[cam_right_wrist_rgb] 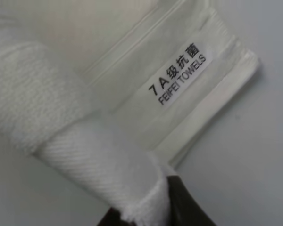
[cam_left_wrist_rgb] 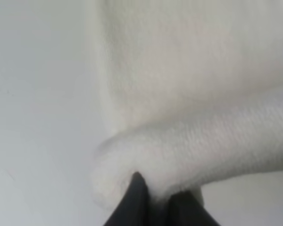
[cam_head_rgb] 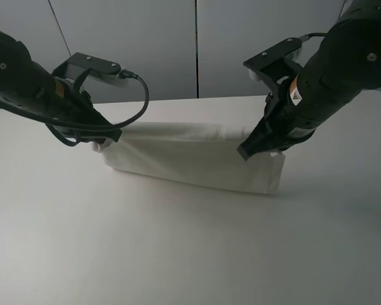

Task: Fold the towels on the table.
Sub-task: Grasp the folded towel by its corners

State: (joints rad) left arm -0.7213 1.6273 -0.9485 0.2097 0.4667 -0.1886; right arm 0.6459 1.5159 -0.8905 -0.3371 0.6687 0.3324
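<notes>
One white terry towel [cam_head_rgb: 197, 159] hangs stretched between my two grippers over the white table [cam_head_rgb: 178, 254], its lower fold resting on the tabletop. My left gripper [cam_head_rgb: 111, 136] is shut on the towel's left corner, and in the left wrist view the dark fingertips [cam_left_wrist_rgb: 134, 200] pinch a rolled edge of cloth [cam_left_wrist_rgb: 188, 150]. On the other end, my right gripper [cam_head_rgb: 249, 151] is shut on the towel's right corner. The right wrist view shows its fingers [cam_right_wrist_rgb: 186, 202] clamping the woven band [cam_right_wrist_rgb: 108, 165], with the printed label [cam_right_wrist_rgb: 179, 73] on the layer below.
A grey panelled wall [cam_head_rgb: 197, 44] stands behind the table. Bare white tabletop stretches in front of the towel and to both sides.
</notes>
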